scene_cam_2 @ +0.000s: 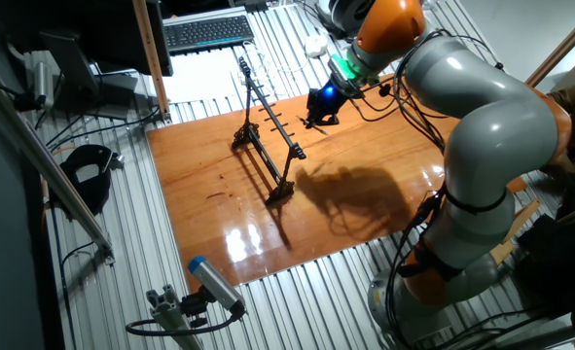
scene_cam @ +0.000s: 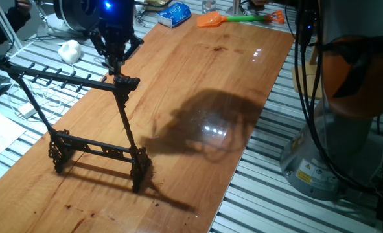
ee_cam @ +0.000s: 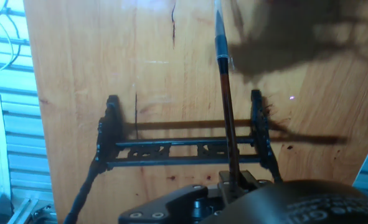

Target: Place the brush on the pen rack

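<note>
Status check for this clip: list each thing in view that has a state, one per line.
pincer: shut on the brush, beside the rack's top bar.
brush: held, crosswise to the pincer, not yet on the rack.
pen rack: upright on the wooden board, no brush on it.
toy shovel: lying flat at the board's far end, untouched.

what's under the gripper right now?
The gripper hangs beside the pen rack's top bar near one end. Hand view shows the brush running up the picture from the fingers, with the base rail and board below. The finger contact is hidden.
</note>
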